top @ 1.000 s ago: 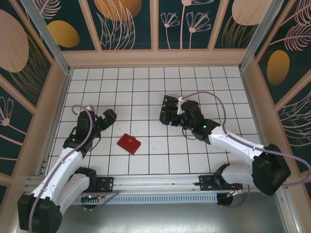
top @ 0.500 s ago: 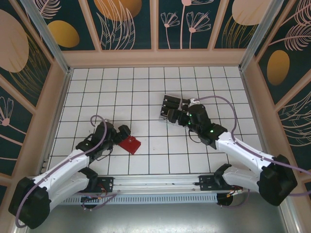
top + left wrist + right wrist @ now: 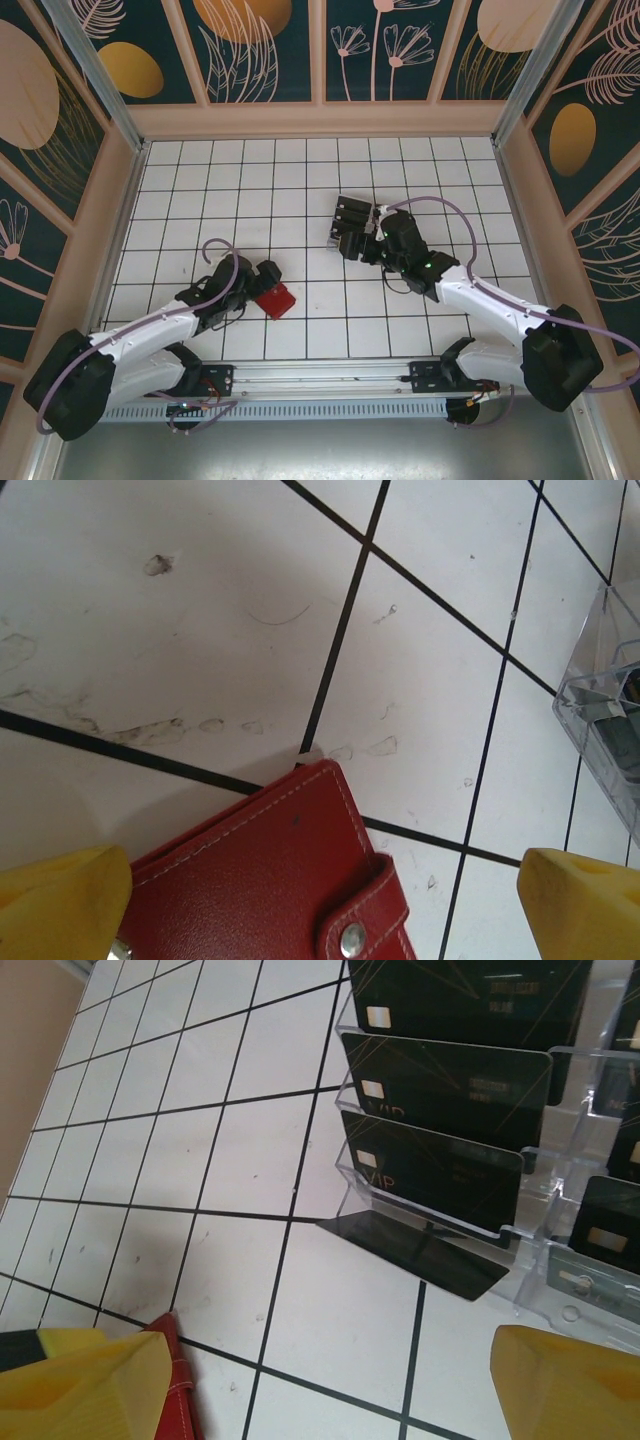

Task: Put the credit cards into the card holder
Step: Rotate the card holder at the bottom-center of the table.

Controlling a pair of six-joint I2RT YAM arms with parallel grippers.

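Red grained leather with pale stitching and a round metal stud on its tab: your card holder (image 3: pixel 280 880) lies closed on the smudged white grid surface (image 3: pixel 200 630), near left. Your left tool (image 3: pixel 320 905) stands wide, its yellow fingers (image 3: pixel 60 905) on each side of it. Glossy black credit cards (image 3: pixel 450 1090) stand in a clear stepped plastic tray (image 3: pixel 560 1290) at centre; your right tool (image 3: pixel 325 1380), wide too, is just beside them.

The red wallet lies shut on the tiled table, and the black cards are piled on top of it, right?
Not quite. The red wallet lies shut on the tiled table, but the black cards stand in a clear plastic rack apart from it, as the right wrist view shows.
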